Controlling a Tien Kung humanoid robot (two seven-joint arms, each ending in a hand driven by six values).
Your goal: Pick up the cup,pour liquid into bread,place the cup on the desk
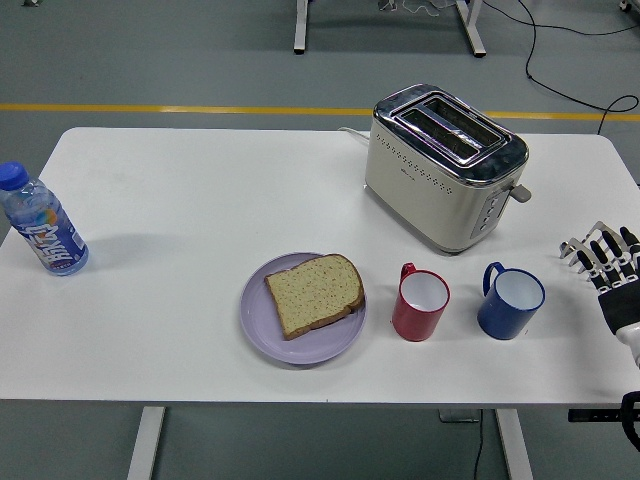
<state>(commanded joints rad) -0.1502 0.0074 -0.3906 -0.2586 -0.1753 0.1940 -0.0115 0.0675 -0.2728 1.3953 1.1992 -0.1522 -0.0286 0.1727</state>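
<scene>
A red cup [420,305] and a blue cup [511,301] stand upright side by side near the table's front, handles pointing up-left. Left of them a slice of bread [314,294] lies on a lilac plate [262,325]. My right hand [600,256] hovers at the table's right edge, right of the blue cup and apart from it, fingers spread and holding nothing. The left arm is out of view.
A cream and chrome toaster [445,167] stands behind the cups. A water bottle [40,233] with a blue cap stands at the table's left edge. The white table [190,200] ends just below the plate.
</scene>
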